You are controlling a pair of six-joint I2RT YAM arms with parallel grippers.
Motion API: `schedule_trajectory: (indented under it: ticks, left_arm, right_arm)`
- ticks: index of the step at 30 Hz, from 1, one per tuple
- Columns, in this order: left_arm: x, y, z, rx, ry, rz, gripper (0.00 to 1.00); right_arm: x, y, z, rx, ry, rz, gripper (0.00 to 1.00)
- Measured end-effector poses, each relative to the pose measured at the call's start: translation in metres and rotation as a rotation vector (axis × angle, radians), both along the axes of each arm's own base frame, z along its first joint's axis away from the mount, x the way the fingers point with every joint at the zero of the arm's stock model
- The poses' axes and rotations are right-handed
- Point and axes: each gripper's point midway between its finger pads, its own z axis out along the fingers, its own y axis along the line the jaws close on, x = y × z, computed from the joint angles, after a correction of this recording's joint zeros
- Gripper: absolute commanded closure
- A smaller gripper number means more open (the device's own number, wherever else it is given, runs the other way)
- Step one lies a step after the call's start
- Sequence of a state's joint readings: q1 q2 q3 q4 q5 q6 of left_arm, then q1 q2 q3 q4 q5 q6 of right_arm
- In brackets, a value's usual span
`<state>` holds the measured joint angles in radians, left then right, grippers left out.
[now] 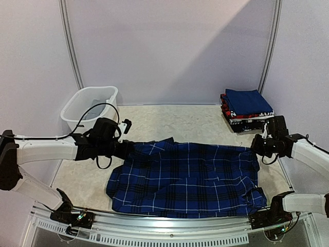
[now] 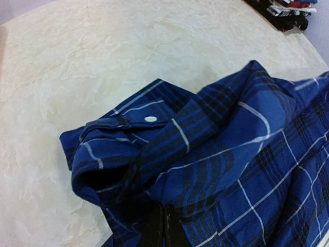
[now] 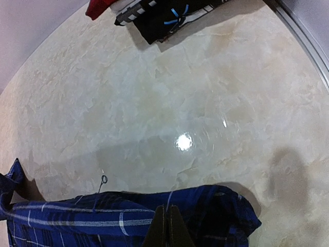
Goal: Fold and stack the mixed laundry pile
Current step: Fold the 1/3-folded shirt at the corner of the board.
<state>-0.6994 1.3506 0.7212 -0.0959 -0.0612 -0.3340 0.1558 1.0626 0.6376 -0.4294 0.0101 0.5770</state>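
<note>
1. A stack of folded garments [image 1: 247, 109] sits at the far right of the table [image 1: 175, 121], so part of the laundry looks finished. Its top piece is plain dark blue, with red, white and black edges showing beneath.
2. The plaid shirt [image 1: 187, 177] lies spread across the near middle of the table, not yet folded. My judgement is that it is being laid flat before a first fold, with stacking to follow.
3. The left gripper [image 1: 128, 148] is clenched on the shirt's far left edge. The right gripper [image 1: 255, 146] is clenched on its far right edge.
4. The shirt is soft woven cloth, dark blue with black bands and thin white lines. It is rumpled into thick folds at the left, where a small white button shows, and a loose thread trails at the right.
5. The tabletop is pale, marbled and glossy.
6. A white plastic basket [image 1: 72, 110] with rounded corners stands at the far left. I cannot tell what it holds.
</note>
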Motion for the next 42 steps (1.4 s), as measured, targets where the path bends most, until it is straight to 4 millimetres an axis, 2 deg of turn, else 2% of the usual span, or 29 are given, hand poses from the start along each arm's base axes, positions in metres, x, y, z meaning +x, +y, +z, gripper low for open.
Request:
schedule_trajectory:
  ticks: [5,11,16,20,22,26,30,33,37,40,42]
  left_arm:
    - [-0.012,0.013,-0.010,0.018,0.005,0.027,1.00]
    - [-0.030,0.017,-0.028,0.018,0.033,0.021,1.00]
    - [-0.048,0.018,-0.043,0.020,0.060,0.011,1.00]
    - [-0.056,0.020,-0.043,0.005,0.052,0.020,1.00]
    - [-0.058,0.022,-0.044,-0.003,0.046,0.030,1.00]
    - [-0.063,0.031,-0.055,-0.005,0.055,0.067,0.99]
    - [-0.072,0.039,-0.072,-0.006,0.085,0.091,0.89]
    - [-0.076,0.037,-0.077,-0.010,0.097,0.089,0.84]
    - [-0.083,0.026,-0.070,-0.032,0.081,0.057,0.72]
    - [-0.086,0.021,-0.053,-0.059,0.034,0.040,0.64]
    - [-0.085,0.020,-0.034,-0.092,-0.015,0.044,0.61]
  right_arm:
    - [-0.023,-0.003,-0.010,0.033,0.001,-0.035,0.97]
    - [-0.046,-0.005,-0.032,0.079,0.027,-0.079,0.96]
    - [-0.051,-0.004,-0.037,0.103,0.046,-0.088,0.95]
    - [-0.052,-0.003,-0.036,0.115,0.044,-0.098,0.94]
    - [-0.054,-0.003,-0.037,0.119,0.050,-0.103,0.90]
    - [-0.057,-0.004,-0.040,0.128,0.068,-0.118,0.70]
    - [-0.067,-0.006,-0.046,0.120,0.117,-0.130,0.64]
    - [-0.069,-0.006,-0.037,0.124,0.098,-0.129,0.62]
    - [-0.058,0.001,0.002,0.169,-0.014,-0.094,0.61]
    - [-0.050,0.014,0.022,0.212,-0.067,-0.042,0.60]
    - [-0.048,0.026,0.026,0.229,-0.077,0.006,0.60]
